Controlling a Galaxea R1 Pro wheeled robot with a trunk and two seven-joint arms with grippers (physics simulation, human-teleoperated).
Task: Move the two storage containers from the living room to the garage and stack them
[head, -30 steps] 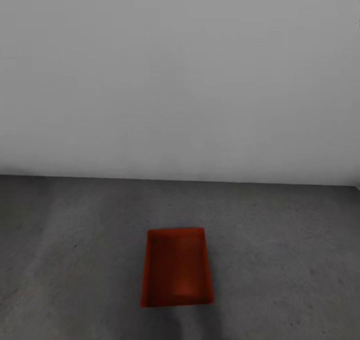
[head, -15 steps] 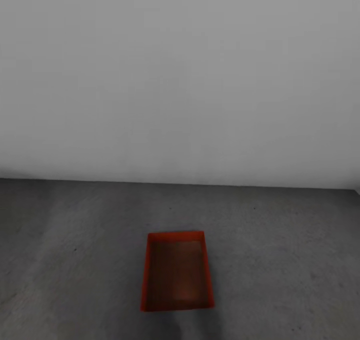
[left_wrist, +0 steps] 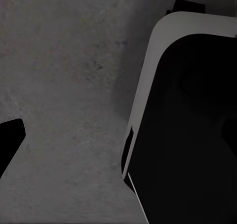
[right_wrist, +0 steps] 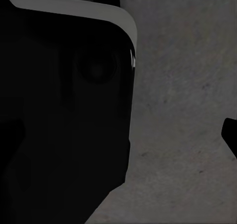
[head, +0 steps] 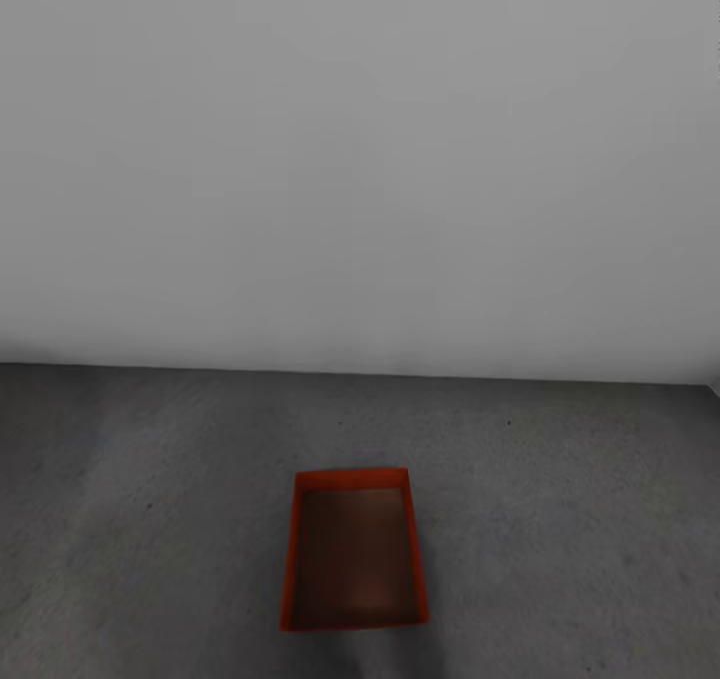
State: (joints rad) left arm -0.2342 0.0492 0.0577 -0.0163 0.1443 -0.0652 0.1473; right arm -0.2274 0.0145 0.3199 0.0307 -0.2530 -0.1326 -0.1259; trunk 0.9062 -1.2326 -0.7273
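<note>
One orange-red storage container [head: 354, 551] stands open-topped and empty on the dark grey floor [head: 560, 519] of the garage, low in the middle of the head view, a short way from the wall. In the left wrist view, my left gripper [left_wrist: 118, 145] hangs over bare floor with one black fingertip [left_wrist: 10, 140] at the picture's edge and nothing held. My right gripper [right_wrist: 118, 135] likewise shows a single black fingertip [right_wrist: 231, 135] at the edge, over bare floor and empty. The other container is out of view.
A plain white wall [head: 360, 159] closes off the floor behind the container. My own black, white-rimmed body [left_wrist: 187, 115] sits close beside both grippers, also seen as the robot body [right_wrist: 64, 95] in the right wrist view. Open floor lies on both sides of the container.
The whole head picture has slid down a little, so the camera has moved. The container stays where it was on the floor.
</note>
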